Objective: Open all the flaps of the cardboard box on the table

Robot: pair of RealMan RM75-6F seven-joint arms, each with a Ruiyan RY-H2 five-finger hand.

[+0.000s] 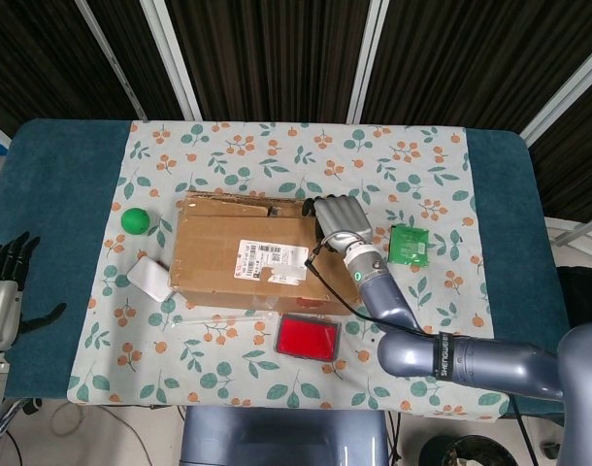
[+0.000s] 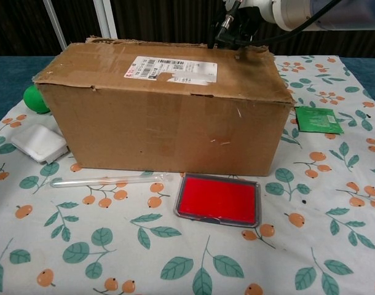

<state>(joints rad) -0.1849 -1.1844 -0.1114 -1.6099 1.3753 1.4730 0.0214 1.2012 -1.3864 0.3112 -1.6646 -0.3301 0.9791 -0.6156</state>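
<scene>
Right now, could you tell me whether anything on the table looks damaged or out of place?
The cardboard box looks worn: its top flap edges are ragged and torn, most visibly along the far edge in the head view. The shipping label is partly ripped. Nothing looks spilled.
</scene>
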